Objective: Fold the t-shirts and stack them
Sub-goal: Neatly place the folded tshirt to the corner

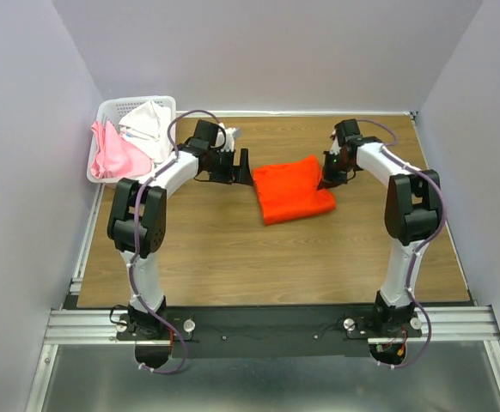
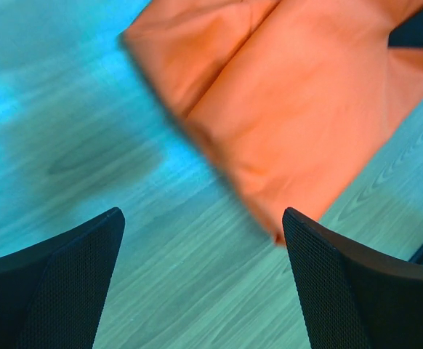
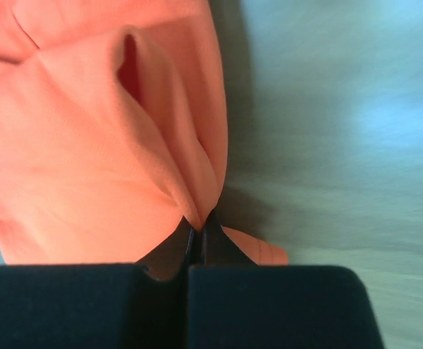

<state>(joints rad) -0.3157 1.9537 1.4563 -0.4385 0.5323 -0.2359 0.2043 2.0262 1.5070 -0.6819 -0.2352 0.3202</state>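
Note:
A bright orange t-shirt point(image 1: 293, 190) lies folded in a rough rectangle at the middle of the wooden table. My left gripper point(image 1: 242, 168) hovers just off the shirt's left edge. Its fingers stand wide open with only bare wood between them point(image 2: 200, 218), and the orange t-shirt point(image 2: 299, 94) lies beyond the right finger. My right gripper point(image 1: 327, 182) is at the shirt's right edge, shut point(image 3: 199, 222), pinching a ridge of the orange cloth point(image 3: 88, 145) between its tips. A pale pink t-shirt point(image 1: 112, 156) and a white t-shirt point(image 1: 151, 127) hang out of the basket.
A white plastic lattice basket point(image 1: 106, 110) stands at the table's back left corner, close behind the left arm. Grey walls close in the table on the left, back and right. Bare wood lies in front of the shirt.

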